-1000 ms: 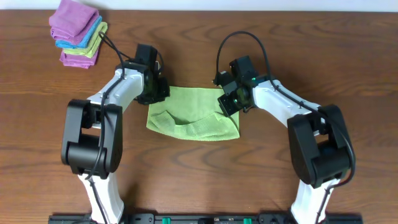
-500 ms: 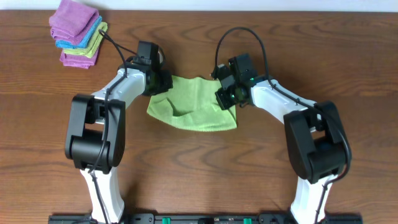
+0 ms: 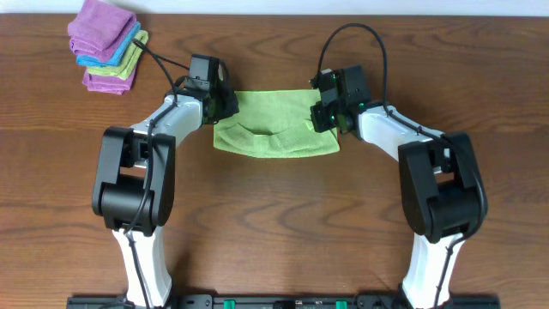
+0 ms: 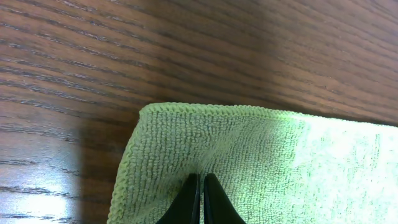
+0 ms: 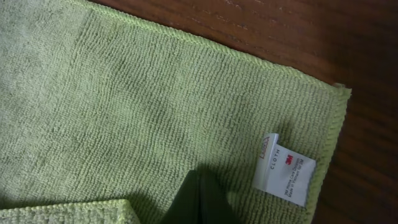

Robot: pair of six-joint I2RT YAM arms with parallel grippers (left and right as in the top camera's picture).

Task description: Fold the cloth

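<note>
Lying on the wooden table (image 3: 274, 223), the cloth (image 3: 274, 133) was partly folded. The left gripper (image 4: 199, 185) and right gripper (image 5: 198, 183) each pressed on the cloth, fingers fully closed. A white label (image 5: 285, 171) sat near the right corner.

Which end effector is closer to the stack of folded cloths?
Left. The left end effector presses on the green cloth at its side nearest the stack; the right end effector presses on the opposite side, farther away.
</note>
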